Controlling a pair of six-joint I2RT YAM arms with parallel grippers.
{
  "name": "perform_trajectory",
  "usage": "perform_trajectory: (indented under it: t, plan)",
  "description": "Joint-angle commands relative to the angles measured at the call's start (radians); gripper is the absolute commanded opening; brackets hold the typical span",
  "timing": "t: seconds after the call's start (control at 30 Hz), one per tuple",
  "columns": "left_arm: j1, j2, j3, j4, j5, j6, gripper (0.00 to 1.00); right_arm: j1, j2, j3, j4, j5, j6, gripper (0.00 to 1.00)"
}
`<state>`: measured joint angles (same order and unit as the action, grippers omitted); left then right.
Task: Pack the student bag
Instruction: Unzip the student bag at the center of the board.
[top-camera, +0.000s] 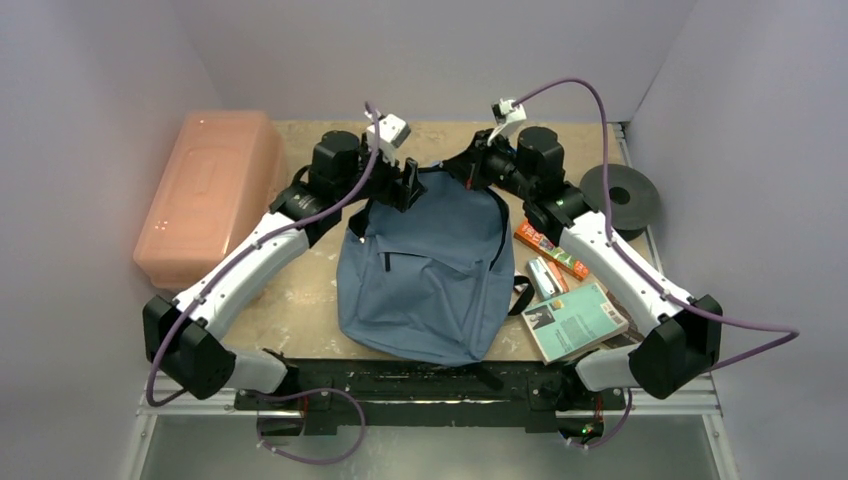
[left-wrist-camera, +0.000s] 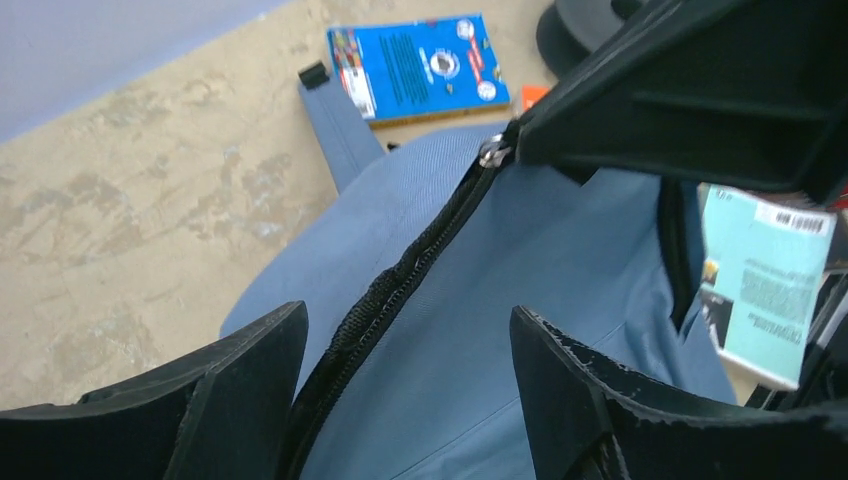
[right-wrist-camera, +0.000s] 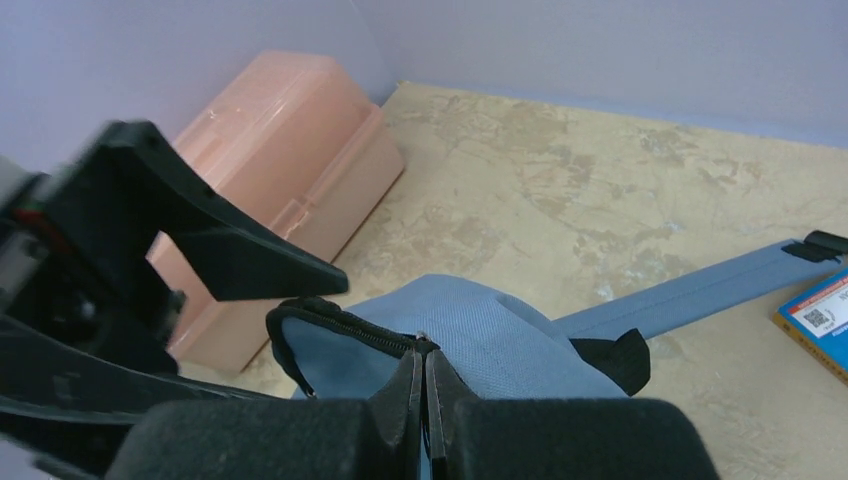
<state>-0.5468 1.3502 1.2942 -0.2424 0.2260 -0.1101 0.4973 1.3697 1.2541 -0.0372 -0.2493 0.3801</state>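
We see our left pincer (left-wrist-camera: 405, 318) spread wide astride the zipper (left-wrist-camera: 402, 275) of the student bag (top-camera: 430, 270), while our right pincer (right-wrist-camera: 422, 362) pinches the top rim of that bag.

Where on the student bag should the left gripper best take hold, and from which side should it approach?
Probably the black zipper trim, from the left side. It is a narrow band on the soft student bag, thin enough to pinch, and it runs between the fingers of the open left gripper. The right gripper is shut on the same trim further along.
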Motion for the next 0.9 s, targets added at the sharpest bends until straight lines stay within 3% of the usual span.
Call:
perform_trajectory:
  t: [0.0,0.07,0.1,0.13,0.17,0.3,0.37,0.53,0.73,0.87]
  plan:
    - [-0.015,0.045,0.062,-0.046,0.003,0.072,0.68,0.007,-0.022,0.083,0.069,-0.021,-0.01,0.0]
    - [-0.014,0.076,0.095,-0.078,-0.085,0.077,0.48,0.013,-0.018,0.096,0.056,-0.007,-0.013,0.0]
    - [-0.015,0.089,0.11,-0.093,-0.121,0.083,0.34,0.014,-0.017,0.102,0.045,0.017,-0.014,0.0]
    - [-0.014,0.096,0.122,-0.108,-0.184,0.087,0.12,0.015,-0.015,0.11,0.012,0.063,-0.015,0.0]
    - [-0.012,0.096,0.125,-0.121,-0.276,0.088,0.0,0.015,-0.013,0.126,-0.035,0.144,-0.011,0.0]
    - [0.025,0.018,0.051,-0.068,-0.439,0.081,0.0,-0.02,-0.04,0.118,-0.191,0.432,0.047,0.0]
    - [0.06,-0.04,-0.005,-0.033,-0.476,0.055,0.0,-0.064,-0.077,0.062,-0.196,0.461,0.066,0.0]
    - [0.087,-0.164,-0.135,0.06,-0.573,0.064,0.0,-0.137,-0.145,-0.109,-0.149,0.336,0.116,0.0]
    - [0.087,-0.231,-0.152,0.079,-0.531,0.053,0.0,-0.138,-0.139,-0.425,0.072,0.086,0.314,0.0]
    - [0.087,-0.241,-0.157,0.08,-0.544,0.061,0.0,-0.138,-0.175,-0.549,0.137,0.107,0.351,0.0]
